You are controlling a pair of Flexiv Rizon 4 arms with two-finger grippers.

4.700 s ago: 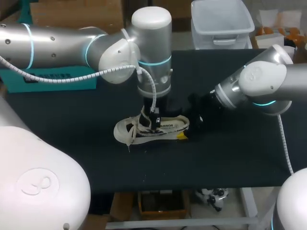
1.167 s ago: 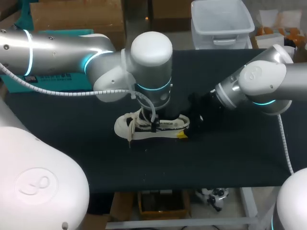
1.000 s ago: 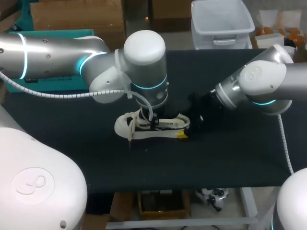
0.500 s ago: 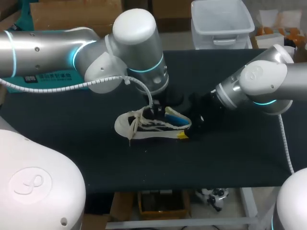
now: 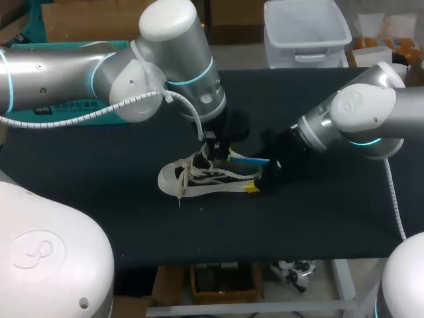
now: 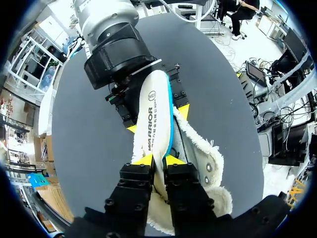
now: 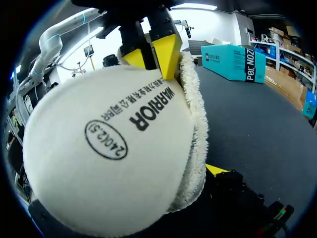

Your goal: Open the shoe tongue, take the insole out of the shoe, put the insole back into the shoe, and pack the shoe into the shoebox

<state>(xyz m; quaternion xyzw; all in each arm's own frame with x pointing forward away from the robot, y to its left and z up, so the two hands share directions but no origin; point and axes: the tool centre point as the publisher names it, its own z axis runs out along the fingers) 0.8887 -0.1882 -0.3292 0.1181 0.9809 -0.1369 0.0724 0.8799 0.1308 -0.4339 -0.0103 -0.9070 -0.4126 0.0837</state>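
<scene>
A white sneaker [image 5: 192, 177] stands upright on the black table [image 5: 318, 218], toe to the left. My left gripper [image 5: 217, 154] hangs just above the shoe's opening. It is shut on one end of the white, blue-edged insole [image 5: 248, 159], which slants up out of the shoe. In the left wrist view the insole [image 6: 153, 114] runs ahead from the gripper [image 6: 157, 159] over the fleece-lined shoe [image 6: 205, 163]. My right gripper [image 5: 262, 177] is shut on the heel, one fingertip [image 6: 183, 112] on each side. The right wrist view is mostly filled by the insole [image 7: 109, 148].
A teal box [image 5: 79, 112] stands at the table's back left, behind my left arm, and shows in the right wrist view as the teal box [image 7: 233, 59]. A clear plastic bin [image 5: 305, 30] sits at the far edge. Bare black cloth lies in front of the shoe.
My left arm has risen and swung back to the left, drawing the insole up out of the shoe. The right arm and the shoe's heel have stayed put.
</scene>
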